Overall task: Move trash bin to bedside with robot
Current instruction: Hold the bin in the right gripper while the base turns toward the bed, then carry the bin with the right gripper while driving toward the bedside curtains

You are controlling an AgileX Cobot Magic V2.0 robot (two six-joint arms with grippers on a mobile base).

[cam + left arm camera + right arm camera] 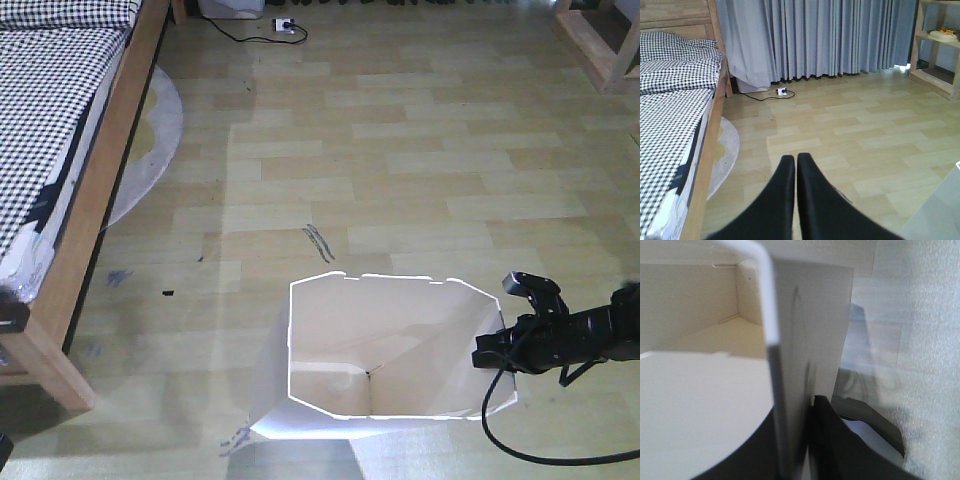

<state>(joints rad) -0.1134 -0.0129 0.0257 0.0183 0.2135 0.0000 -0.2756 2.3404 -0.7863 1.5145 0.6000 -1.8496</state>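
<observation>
dragging the bin [400,320] left over the floor [400,150] to the bed [75,215], well apart, wants a slow, low pull, since the right claw [500,350] pinches only its thin right wall; the left claw [796,170] is closed, empty.

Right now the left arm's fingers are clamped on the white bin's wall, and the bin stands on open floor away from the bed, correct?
No, wrong arm. The right wrist view shows the right arm's fingers clamped on the bin wall; the left fingers are pressed together on nothing. The bin does stand on open floor, away from the bed.
</observation>
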